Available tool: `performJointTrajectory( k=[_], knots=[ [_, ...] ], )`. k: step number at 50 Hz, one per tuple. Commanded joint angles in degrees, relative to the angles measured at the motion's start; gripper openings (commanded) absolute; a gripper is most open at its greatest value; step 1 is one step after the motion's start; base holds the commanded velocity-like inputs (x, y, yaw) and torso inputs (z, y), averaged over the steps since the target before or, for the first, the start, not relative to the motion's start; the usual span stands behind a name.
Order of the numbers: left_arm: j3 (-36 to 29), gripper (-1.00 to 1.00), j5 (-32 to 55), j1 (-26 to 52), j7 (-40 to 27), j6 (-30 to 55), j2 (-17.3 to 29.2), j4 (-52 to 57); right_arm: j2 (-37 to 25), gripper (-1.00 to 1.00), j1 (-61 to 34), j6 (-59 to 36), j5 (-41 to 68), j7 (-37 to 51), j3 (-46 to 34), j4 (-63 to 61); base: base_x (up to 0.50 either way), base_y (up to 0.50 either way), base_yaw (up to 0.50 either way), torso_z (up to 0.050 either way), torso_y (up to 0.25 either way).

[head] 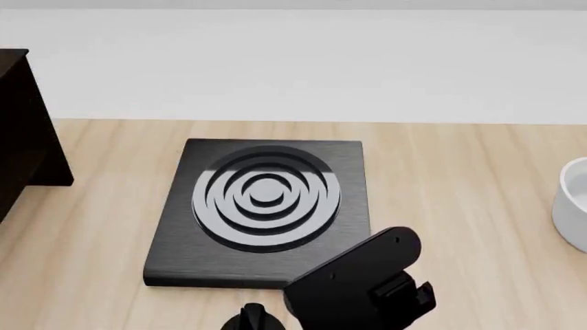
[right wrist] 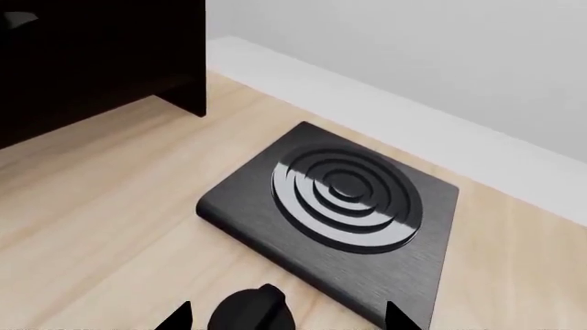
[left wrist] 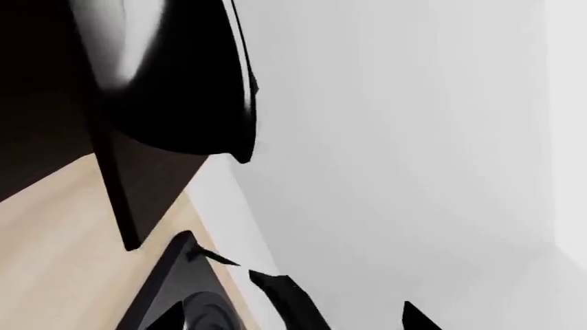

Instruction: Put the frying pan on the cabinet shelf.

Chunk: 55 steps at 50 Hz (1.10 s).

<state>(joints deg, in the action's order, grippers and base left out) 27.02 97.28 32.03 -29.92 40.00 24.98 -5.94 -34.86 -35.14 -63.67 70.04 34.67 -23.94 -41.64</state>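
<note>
Left gripper [left wrist: 348,307]: we see two black fingertips [left wrist: 280,292] spread apart with nothing between them, only white wall behind. Right gripper [right wrist: 289,320]: its tips sit wide apart at the edge of the right wrist view and hold nothing. It hangs over the light wooden table [head: 458,227], just in front of the hob plate [right wrist: 339,199].

Frying pan [left wrist: 183,89]: it shows only in the left wrist view, as a glossy black round body with a thin pale rim. It is up against the dark cabinet [left wrist: 37,103], clear of the tabletop and apart from the left fingertips. We cannot tell whether it rests on a shelf board, and its handle is not in view.

A square black hob plate [head: 266,206] with concentric rings lies flat mid-table. Its black knob [head: 252,317] is at the near edge, beside the right arm [head: 358,282]. The cabinet [head: 23,137] stands at the table's left end, well apart from the plate. A white bowl [head: 573,199] sits at the right edge, partly cut off. A white wall [head: 293,69] runs behind the table.
</note>
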Motion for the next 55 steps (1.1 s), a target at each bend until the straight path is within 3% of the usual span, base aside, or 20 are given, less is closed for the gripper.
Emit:
performJointTrajectory(
  k=[1,24,34,41,55],
  knots=[
    [0.26,1.00,2.75,-0.40,-2.81,0.68,-0.46,4.78,-0.14,1.00,0.42,0.36,-0.49,0.04,-0.57,0.03,0.00,0.00,0.00,0.000,0.000],
    [4.42,1.00,6.09,-12.07,-5.26,1.58,-1.86,16.84,-1.39,1.00,1.09,1.52,0.76,0.65,0.48,-0.71,0.00,0.00,0.00,0.000,0.000],
    [3.77,1.00,12.17,-12.60,-9.92,2.52,-2.62,25.75,-1.90,1.00,1.72,2.21,0.50,0.66,0.60,-0.93,0.00,0.00,0.00,0.000,0.000],
    [4.32,1.00,9.62,-15.07,-7.96,2.91,-3.10,27.32,-2.61,1.00,2.80,3.21,0.02,0.41,1.02,-1.24,0.00,0.00,0.00,0.000,0.000],
    [5.55,1.00,13.74,-18.33,-10.60,2.60,-3.90,34.45,-3.42,1.00,3.73,4.47,-0.30,0.37,1.68,-1.27,0.00,0.00,0.00,0.000,0.000]
  ],
)
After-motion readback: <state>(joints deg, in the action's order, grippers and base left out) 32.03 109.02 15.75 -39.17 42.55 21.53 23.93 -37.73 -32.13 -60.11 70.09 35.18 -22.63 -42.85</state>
